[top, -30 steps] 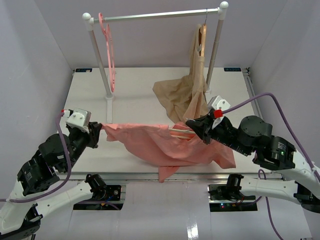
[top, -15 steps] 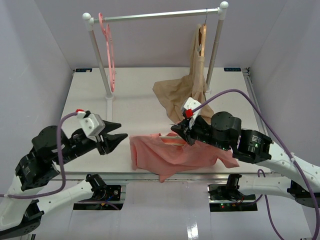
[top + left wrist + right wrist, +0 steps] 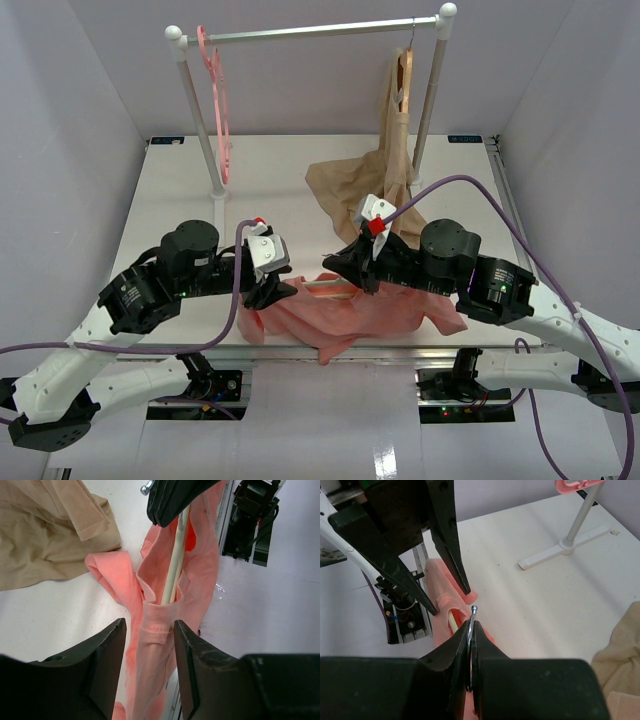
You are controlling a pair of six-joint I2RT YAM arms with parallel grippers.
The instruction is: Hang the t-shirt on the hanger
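From above, your right pincer (image 3: pixel 332 264) is clamped on the hanger (image 3: pixel 322 287). It holds the hanger well above the tabletop (image 3: pixel 180 190), I judge so that the t-shirt (image 3: pixel 380 312), bunched beneath and behind that pincer, can be worked along it. Your left pincer (image 3: pixel 283 292) faces it, just beside, at the shirt's other end.

In the left wrist view, the jaws stand apart. They straddle a stitched edge of the shirt without closing on it. The hanger's cream arm runs straight ahead out of that opening to the right pincer. A beige garment (image 3: pixel 45 535) lies ahead, off to the left.

In the right wrist view, the fingers are pressed together on the silver hook (image 3: pixel 471 630), which I judge is to steady the hanger for threading. There are no containers here, only the shirt with the hanger's arm inside it.
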